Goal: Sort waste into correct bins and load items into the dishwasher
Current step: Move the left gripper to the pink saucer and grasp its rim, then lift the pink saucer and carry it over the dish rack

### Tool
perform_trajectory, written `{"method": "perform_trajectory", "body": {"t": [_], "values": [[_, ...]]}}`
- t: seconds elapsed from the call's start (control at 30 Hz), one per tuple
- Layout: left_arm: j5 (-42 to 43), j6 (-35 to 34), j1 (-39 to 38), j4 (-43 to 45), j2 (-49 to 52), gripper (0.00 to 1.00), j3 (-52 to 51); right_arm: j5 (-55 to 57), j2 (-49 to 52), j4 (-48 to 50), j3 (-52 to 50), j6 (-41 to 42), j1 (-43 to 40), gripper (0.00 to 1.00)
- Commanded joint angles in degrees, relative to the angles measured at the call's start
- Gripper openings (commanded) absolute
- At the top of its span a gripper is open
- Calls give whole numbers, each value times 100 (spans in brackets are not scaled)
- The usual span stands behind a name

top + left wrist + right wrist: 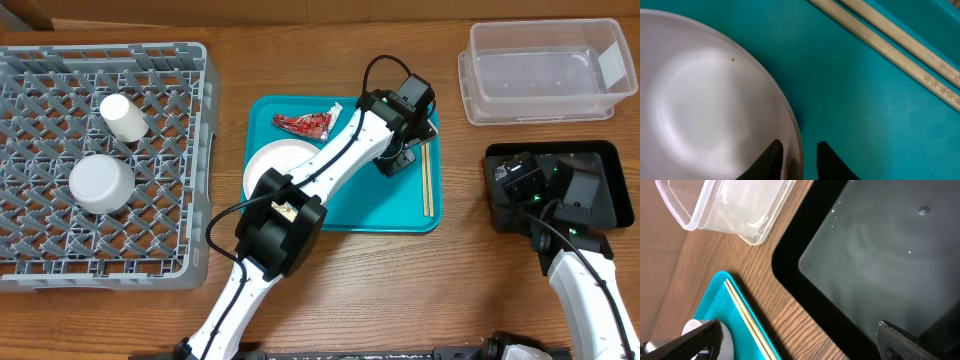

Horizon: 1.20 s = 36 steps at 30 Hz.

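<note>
The white plate [705, 100] lies on the left side of the teal tray [400, 212], and our left tool [799, 150] has its fingers close together with a pale bowl's edge between them; we cannot tell if they squeeze it. Right of the teal tray, our right tool [548, 188] hangs wide open, holding nothing.

No legible text — anywhere

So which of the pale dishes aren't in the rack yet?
The round plate, on the teal tray, and the bowl at our left tool; the cup and another bowl sit in the grey rack.
</note>
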Motion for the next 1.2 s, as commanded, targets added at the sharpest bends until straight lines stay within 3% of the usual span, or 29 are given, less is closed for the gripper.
{"method": "perform_trajectory", "body": {"t": [0.0,0.03,0.27,0.57,0.67,0.8,0.93,1.17], "values": [[48,-79,-9,-22,-48,14,42,-11,-57,31,142,2,-13,100],[48,-131,-9,-28,-48,4,42,-11,-57,31,142,2,-13,100],[50,-713,-4,-352,-197,4,334,-11,-57,31,142,2,-13,100],[79,-1620,245,-1687,-977,4,2186,-11,-57,33,142,2,-13,100],[667,-1989,584,-1996,-1447,4,2643,-11,-57,31,142,2,-11,100],[1683,-2164,1419,-2260,-2164,4,2750,-11,-57,31,142,2,-11,100],[2179,-2398,2782,-2780,-2592,4,2750,-11,-57,33,142,2,-11,100],[2879,-2304,5252,-3685,-2479,4,2675,-11,-57,31,142,2,-13,100]]}}
